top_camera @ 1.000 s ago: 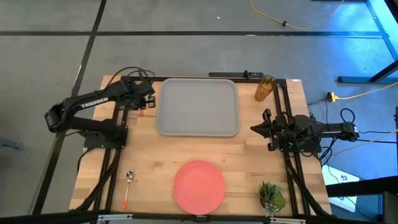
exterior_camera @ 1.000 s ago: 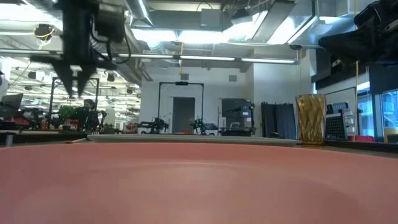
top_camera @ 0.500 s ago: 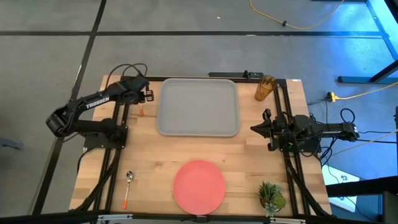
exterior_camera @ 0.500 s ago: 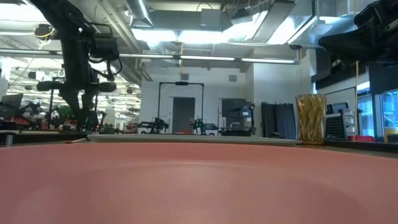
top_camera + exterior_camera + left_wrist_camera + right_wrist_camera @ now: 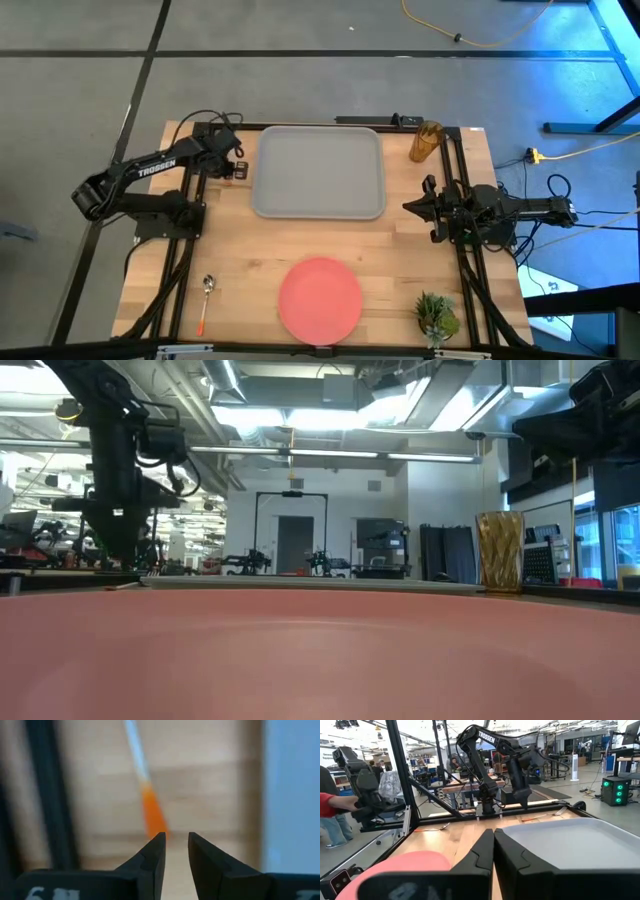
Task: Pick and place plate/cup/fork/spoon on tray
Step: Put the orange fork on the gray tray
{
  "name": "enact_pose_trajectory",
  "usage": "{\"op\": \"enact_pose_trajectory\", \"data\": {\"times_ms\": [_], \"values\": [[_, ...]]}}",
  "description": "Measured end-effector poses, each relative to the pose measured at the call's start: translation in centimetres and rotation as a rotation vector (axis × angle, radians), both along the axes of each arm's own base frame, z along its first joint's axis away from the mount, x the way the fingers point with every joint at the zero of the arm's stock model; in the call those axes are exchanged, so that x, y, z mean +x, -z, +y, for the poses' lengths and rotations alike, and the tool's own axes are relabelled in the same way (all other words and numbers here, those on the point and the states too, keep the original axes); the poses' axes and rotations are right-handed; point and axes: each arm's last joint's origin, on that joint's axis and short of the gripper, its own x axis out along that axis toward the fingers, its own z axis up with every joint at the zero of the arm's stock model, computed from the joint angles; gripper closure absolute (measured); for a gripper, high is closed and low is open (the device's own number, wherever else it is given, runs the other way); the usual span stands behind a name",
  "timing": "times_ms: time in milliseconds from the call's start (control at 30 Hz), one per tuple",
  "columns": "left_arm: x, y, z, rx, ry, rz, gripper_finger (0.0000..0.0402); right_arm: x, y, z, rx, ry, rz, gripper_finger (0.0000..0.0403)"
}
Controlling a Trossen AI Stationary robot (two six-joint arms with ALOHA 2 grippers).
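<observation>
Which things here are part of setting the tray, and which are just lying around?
For the job: tray, plate, cup, spoon, fork.
Lying about: small plant, yellow cable on the floor.

Robotics lab — open hall, exposed ceiling ducts (image 5: 420,390), more workbenches (image 5: 470,782) — person (image 5: 330,805) beyond table.

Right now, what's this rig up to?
The left gripper is down over the fork on the table beside the tray, fingers slightly apart at its orange handle, nothing gripped yet. The right gripper waits shut at the table's right side. Tray is bare; plate, spoon and cup lie off it.
</observation>
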Motion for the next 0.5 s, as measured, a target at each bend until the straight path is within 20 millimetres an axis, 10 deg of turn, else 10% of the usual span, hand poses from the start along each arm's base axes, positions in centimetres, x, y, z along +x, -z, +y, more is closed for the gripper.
{"op": "enact_pose_trajectory", "data": {"times_ms": [500], "values": [[0.4, 2.3, 3.8, 0.109, -0.13, 0.076, 0.0325, 0.0, 0.0, -0.2, 0.007, 0.077, 0.001, 0.0391]]}}
